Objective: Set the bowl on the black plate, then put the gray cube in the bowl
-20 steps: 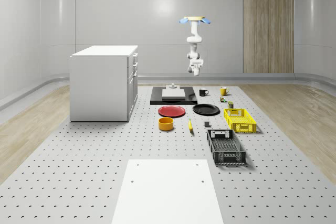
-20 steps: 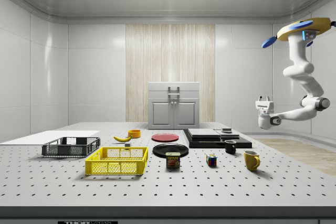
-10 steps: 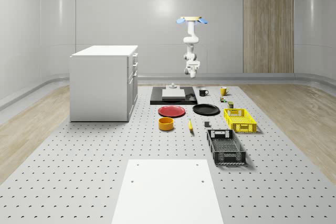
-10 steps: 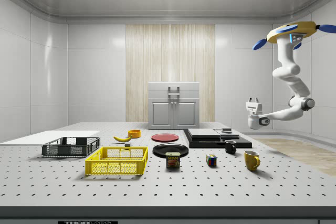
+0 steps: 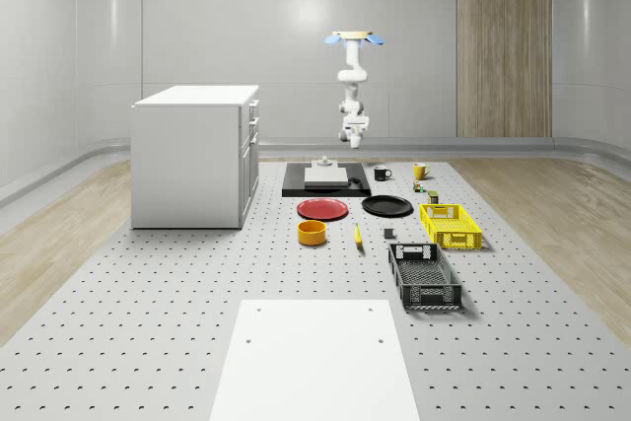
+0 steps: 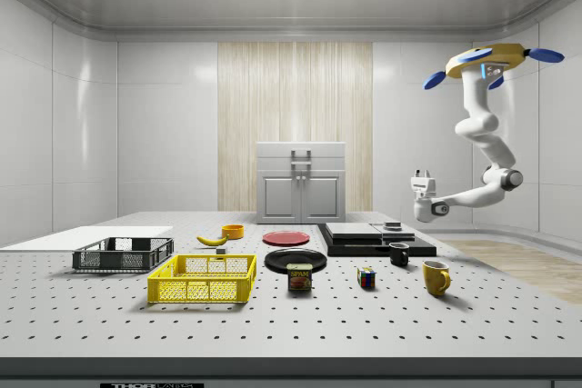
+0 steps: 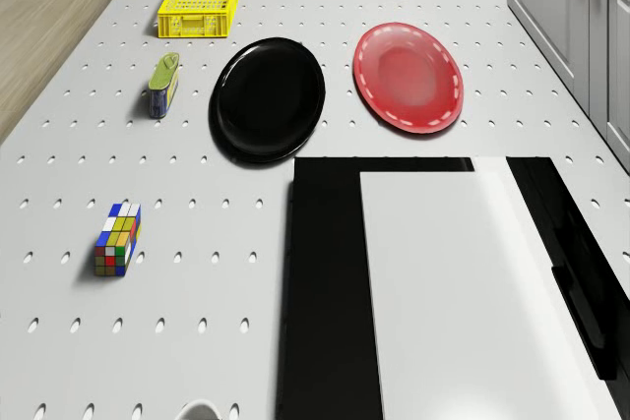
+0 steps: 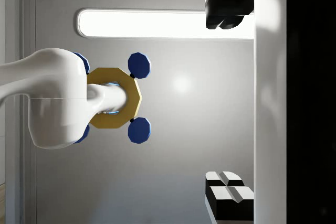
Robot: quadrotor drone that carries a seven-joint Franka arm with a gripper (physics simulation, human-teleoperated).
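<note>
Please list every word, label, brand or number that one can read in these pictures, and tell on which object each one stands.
"SPAM": on the front label of the can beside the black plate, side view.
Dark strip under the table's front edge, side view: it carries the lettering "THORLABS", partly cut off.
Rubik's cube: colored squares, no text.

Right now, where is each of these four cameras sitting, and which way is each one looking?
Whole-scene view: high off the table's near end, looking down its length; drone, arm and hand hover over the far end.
Side view: level beside the table, looking across; the whole robot hangs at its right.
Drone view: on the drone's body, looking forward and down at the black plate and red plate.
Wrist view: on the arm's wrist, looking back up at the arm and rotors against the ceiling.
Shared: whole-scene, side and drone views all show the black plate.
</note>
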